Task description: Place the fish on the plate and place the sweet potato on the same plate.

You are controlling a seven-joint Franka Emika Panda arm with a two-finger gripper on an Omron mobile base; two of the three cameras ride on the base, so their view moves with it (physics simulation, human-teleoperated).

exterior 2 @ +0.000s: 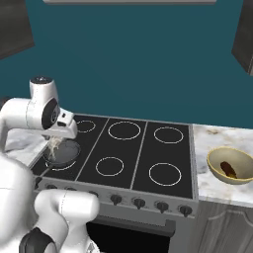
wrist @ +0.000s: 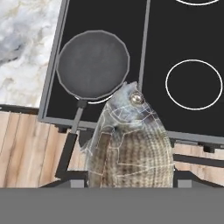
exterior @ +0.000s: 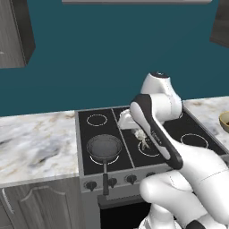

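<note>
- A white robot arm reaches over a black stove (exterior 2: pixel 133 153) set into a marbled counter (exterior: pixel 36 138), against a teal wall.
- The gripper (exterior: pixel 142 139) hangs above the stove's front burners, its jaws clamped on the fish (wrist: pixel 129 144).
- In the hand view the fish is large and close: pale grey-beige, scaled, head pointing away from the camera, one round eye showing. Its body rises between the finger tips, which show on either side of it.
- In the left base view the fish (exterior: pixel 143 142) shows as a small pale shape dangling under the gripper, clear of the stove top.
- A dark round frying pan (exterior: pixel 104 148) sits on the front left burner, its handle pointing toward the stove's knobs. The fish hangs just to the right of it.
- Well apart on the right, a deep tan-yellow bowl (exterior 2: pixel 231 165) rests on the counter beside the stove.
- Inside the bowl lies the sweet potato (exterior 2: pixel 228 169), a dark reddish-brown oblong lump; it looks to rest on the bowl's bottom, though it is small in the picture.
</note>
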